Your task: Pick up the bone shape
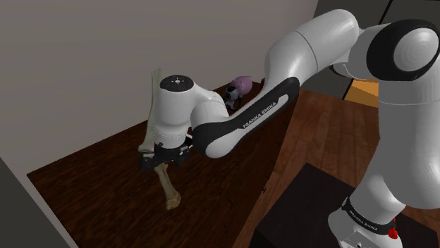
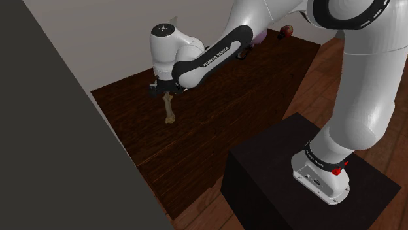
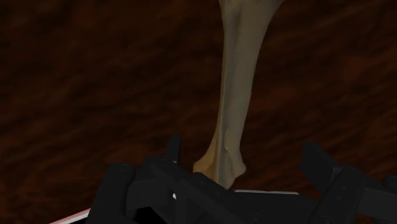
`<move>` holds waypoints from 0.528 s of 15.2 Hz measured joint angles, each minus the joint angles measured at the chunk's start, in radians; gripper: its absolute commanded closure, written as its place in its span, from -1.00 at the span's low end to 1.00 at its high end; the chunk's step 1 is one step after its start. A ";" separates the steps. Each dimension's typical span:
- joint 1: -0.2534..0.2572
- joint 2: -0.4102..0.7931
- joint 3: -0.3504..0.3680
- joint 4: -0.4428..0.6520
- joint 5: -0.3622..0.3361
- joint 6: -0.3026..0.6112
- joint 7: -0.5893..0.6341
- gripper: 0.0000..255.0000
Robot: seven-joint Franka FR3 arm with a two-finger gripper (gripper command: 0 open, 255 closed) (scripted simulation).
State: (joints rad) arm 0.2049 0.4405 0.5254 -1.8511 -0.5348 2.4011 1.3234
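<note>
- Franka's gripper (image 3: pixel 244 151) hung low over the dark wooden table (image 1: pixel 92 176), pointing down. Its two black fingers (image 3: pixel 174 151) stood well apart and gripped nothing.
- The bone (image 3: pixel 238 83), pale tan and long, ran straight out from the gap between the fingers. Its knobbed end sat between them, closer to one finger than the other.
- Neither finger seemed to touch that end, though the dim wrist view left this a little unsure.
- In the shoulder view the gripper (image 1: pixel 163 156) covered the bone's far end. The lower length of the bone (image 1: pixel 169 187) stuck out toward the table's near edge.
- The second exterior view showed the same: the gripper (image 2: pixel 163 90) directly above the bone (image 2: pixel 169 111), whose knobbed end pointed toward the near part of the table (image 2: pixel 196 150).
- Judged from this, the bone's long axis crossed the line between the fingertips, so closing would squeeze its narrow width. The next move depended on a short descent and on centring the bone in the gap.
- A purple object (image 1: pixel 242 86) stood well apart at the back of the table.
</note>
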 measured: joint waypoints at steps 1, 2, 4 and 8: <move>0.005 0.010 -0.006 0.004 -0.009 0.005 0.008 -1.00; 0.008 0.017 -0.010 0.001 -0.017 0.014 0.014 -1.00; 0.018 0.039 -0.022 0.003 -0.036 0.030 0.029 -1.00; 0.031 0.066 -0.039 -0.002 -0.062 0.058 0.052 1.00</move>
State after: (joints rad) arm 0.2354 0.5063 0.4868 -1.8526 -0.5969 2.4590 1.3753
